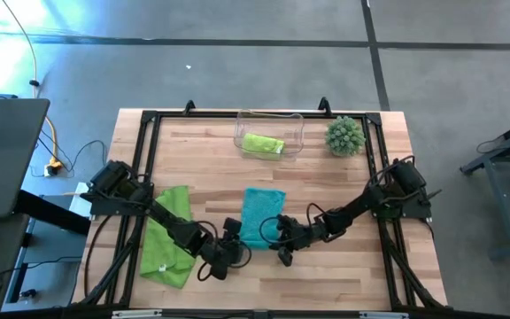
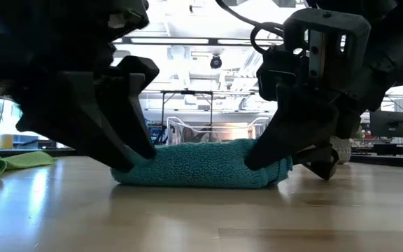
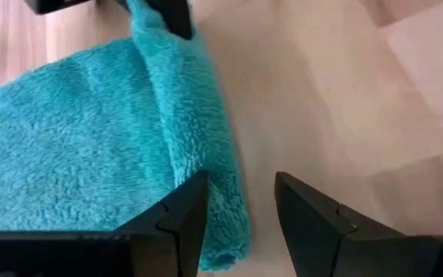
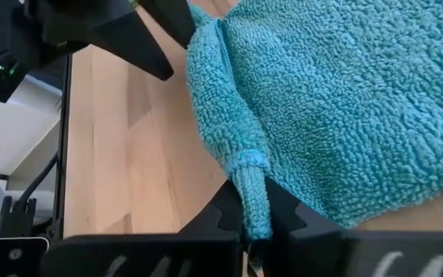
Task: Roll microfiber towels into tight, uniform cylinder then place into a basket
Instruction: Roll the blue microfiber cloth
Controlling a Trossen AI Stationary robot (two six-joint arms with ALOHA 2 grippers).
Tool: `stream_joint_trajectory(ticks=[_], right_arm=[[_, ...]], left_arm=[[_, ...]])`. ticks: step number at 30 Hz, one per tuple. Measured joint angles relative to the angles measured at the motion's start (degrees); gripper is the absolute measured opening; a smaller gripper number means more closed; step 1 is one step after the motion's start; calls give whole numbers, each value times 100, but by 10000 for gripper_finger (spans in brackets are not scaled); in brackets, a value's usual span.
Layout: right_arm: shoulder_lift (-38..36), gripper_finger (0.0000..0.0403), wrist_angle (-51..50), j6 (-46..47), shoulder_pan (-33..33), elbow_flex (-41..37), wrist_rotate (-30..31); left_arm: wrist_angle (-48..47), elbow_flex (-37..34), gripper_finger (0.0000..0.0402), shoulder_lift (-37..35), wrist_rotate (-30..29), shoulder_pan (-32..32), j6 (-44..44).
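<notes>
no writing seen; R gripper pinching teal towel corner; L gripper agape

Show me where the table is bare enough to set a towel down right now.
Bare wood lies between the basket and teal towel, and right of the right gripper. Crowded: the near edge, where both grippers work; the flat green towel fills the left.

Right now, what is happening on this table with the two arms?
Both arms work on the teal towel at the table's near edge, where its near end is rolled up. The right gripper is shut on a corner of that roll; the left gripper stands open at the other end, one finger on the cloth. One green towel lies flat at the left, unrolled. Another green towel already sits rolled in the clear basket.
</notes>
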Motion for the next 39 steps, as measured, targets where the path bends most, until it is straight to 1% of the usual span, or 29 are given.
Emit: stream_joint_trajectory(ticks=[4,10,13,17,19,22,25,28,32,36,38,39], right_arm=[[3,3,7,46,55,0,109],[14,5,32,-85,147,-8,271],[-5,23,81,-389,192,-24,261],[-231,65,-145,-775,227,-48,175],[-416,86,-464,-924,227,-48,130],[-771,109,-1262,-1012,221,-44,-103],[-1126,118,-2064,-1009,238,-37,-522],[-1438,118,-2449,-1014,341,-44,-787],[-1779,119,-2601,-1034,448,-40,-763],[-2166,119,-3084,-1050,545,-39,-722],[-2320,119,-2996,-1305,664,-37,-355],[-2333,119,-2811,-1650,741,-37,-66]], left_arm=[[0,2,143,0,43,206,0],[0,2,143,0,711,539,0],[-2,2,142,0,1043,658,0],[-3,2,142,0,1373,749,-50],[-23,4,142,0,1403,754,-52],[15,15,142,74,1405,763,-52],[89,19,142,172,1453,766,-108],[261,27,142,328,1482,773,-203],[384,27,142,444,1447,772,-356],[398,22,142,450,1440,770,-492],[470,15,142,455,1439,770,-497],[508,15,142,463,1444,770,-498]])
